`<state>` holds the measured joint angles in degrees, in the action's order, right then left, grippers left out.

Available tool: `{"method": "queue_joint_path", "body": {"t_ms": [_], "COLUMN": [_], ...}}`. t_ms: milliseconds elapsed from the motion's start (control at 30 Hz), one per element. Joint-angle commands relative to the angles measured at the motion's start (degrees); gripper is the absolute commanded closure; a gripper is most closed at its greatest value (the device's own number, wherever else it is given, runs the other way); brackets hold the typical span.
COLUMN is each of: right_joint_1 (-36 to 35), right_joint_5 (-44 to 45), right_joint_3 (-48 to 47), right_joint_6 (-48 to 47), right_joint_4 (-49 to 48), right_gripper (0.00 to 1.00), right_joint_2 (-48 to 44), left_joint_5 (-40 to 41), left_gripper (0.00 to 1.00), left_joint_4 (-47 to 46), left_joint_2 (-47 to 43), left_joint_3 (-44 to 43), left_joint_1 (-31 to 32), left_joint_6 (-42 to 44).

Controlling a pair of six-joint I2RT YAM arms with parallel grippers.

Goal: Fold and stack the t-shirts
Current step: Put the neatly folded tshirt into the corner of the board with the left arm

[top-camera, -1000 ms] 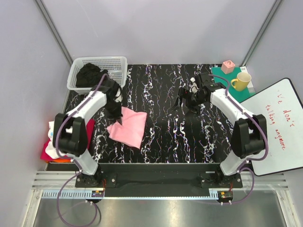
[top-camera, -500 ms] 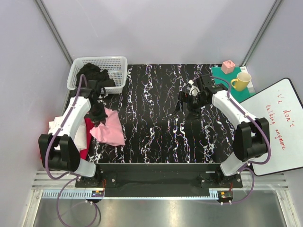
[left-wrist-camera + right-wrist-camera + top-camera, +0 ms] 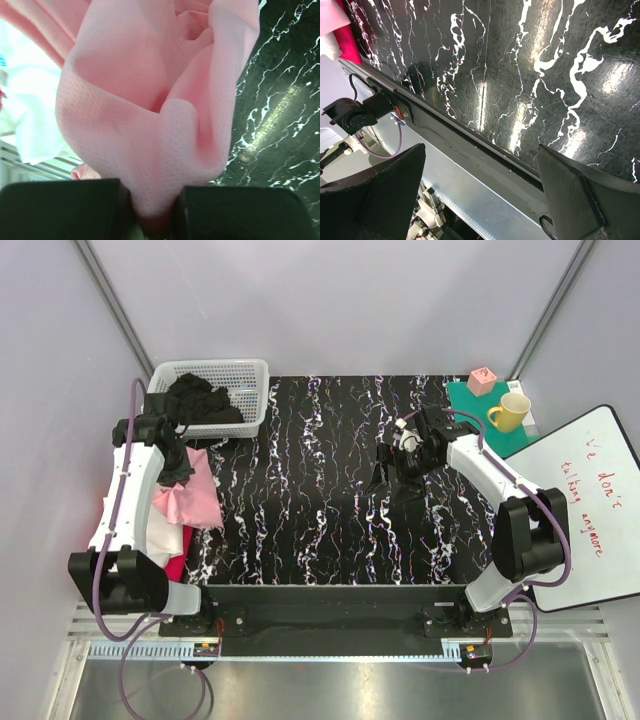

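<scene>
My left gripper (image 3: 178, 466) is shut on a folded pink t-shirt (image 3: 190, 497) and holds it over the table's left edge, above a stack of shirts (image 3: 160, 540) in white and red. In the left wrist view the pink t-shirt (image 3: 150, 110) hangs pinched between my black fingers (image 3: 60, 207), with the white shirt (image 3: 30, 115) of the stack below it. A black t-shirt (image 3: 200, 400) lies in the white basket (image 3: 255, 375) at the back left. My right gripper (image 3: 388, 462) is open and empty above the middle right of the table; its fingers (image 3: 375, 195) stand wide apart.
A yellow mug (image 3: 510, 412) and a pink cube (image 3: 482, 380) sit on a green mat (image 3: 462, 392) at the back right. A whiteboard (image 3: 590, 510) with red writing lies at the right. The table (image 3: 320, 500) is black with white veins.
My left gripper has carried the pink t-shirt from the table's left middle leftwards to over the stack at the edge. The right gripper has shifted slightly.
</scene>
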<state>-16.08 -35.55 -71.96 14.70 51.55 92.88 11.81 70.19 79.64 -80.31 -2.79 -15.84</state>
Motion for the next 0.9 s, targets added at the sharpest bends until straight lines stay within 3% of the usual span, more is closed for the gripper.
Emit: {"method": "queue_joint_path", "body": {"t_ms": [0, 300, 533, 867], "right_joint_1": [-0.2, -0.2, -0.3, -0.2], "right_joint_5": [-1.5, -2.5, -3.8, -3.4], "right_joint_3": [-0.2, -0.8, -1.7, -1.1], "right_joint_6": [-1.1, -1.3, -1.0, -1.2], "right_joint_4": [0.5, 0.8, 1.0, 1.1], "right_gripper": [0.0, 0.0, 0.0, 0.0], "right_joint_2": [-1.3, 0.8, 2.5, 3.4], "left_joint_5": [3.8, 4.4, 7.6, -3.8], "left_gripper": [1.0, 1.0, 1.0, 1.0], "left_joint_4": [-0.4, -0.8, -2.4, -10.9], "left_joint_2": [-4.0, -11.7, -12.1, -8.2], "left_joint_3": [-1.8, 4.8, 7.9, 11.0], "left_joint_1": [-1.3, -6.4, -10.0, -24.9], "left_joint_6": [7.1, 13.4, 15.5, 13.2]}}
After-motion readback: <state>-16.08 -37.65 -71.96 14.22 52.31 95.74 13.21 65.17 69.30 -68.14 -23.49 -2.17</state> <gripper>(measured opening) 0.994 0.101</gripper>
